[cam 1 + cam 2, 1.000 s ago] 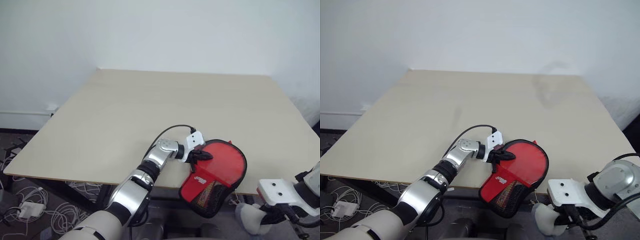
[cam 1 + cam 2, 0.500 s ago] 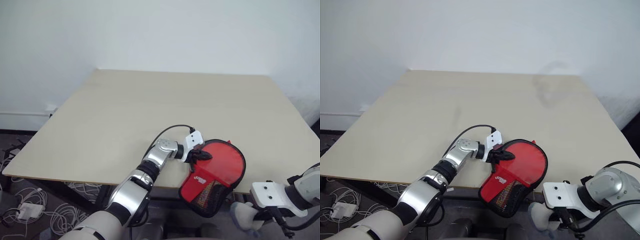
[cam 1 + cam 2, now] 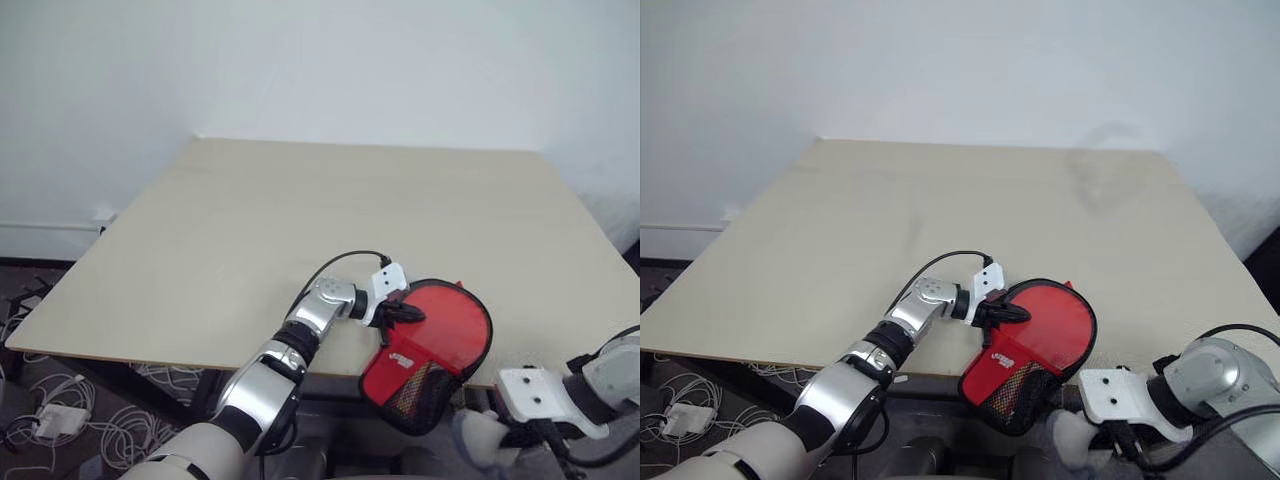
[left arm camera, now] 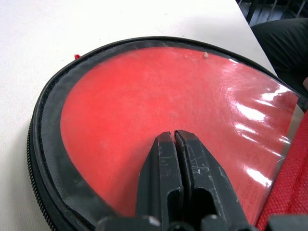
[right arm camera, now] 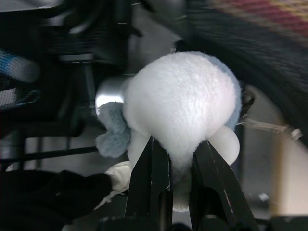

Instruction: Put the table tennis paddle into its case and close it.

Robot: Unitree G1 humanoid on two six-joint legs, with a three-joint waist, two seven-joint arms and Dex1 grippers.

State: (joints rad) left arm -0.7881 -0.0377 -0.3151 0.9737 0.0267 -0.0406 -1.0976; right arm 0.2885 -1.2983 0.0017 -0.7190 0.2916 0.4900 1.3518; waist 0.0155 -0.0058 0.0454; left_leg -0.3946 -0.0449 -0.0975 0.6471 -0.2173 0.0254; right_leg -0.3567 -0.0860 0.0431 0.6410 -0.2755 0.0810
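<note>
The case (image 3: 445, 335) lies at the table's front edge, its red handle end with the black mesh pocket (image 3: 415, 388) hanging over the edge. Through its clear panel (image 4: 159, 96) shows the red face of the table tennis paddle (image 4: 144, 110). My left gripper (image 3: 405, 312) is shut, its fingertips (image 4: 166, 144) resting on the panel near the black zip rim. My right gripper (image 5: 180, 144) hangs below the table's front edge to the right of the case, shut on a white fluffy plush (image 5: 178, 101).
The beige table (image 3: 300, 220) stretches back to a white wall. Cables (image 3: 60, 420) lie on the floor at the left. The plush (image 3: 1072, 440) also shows under the table's edge, beside the case's handle end.
My right arm has drifted down and to the left with the plush in its grip. The left gripper and the case have not moved.
</note>
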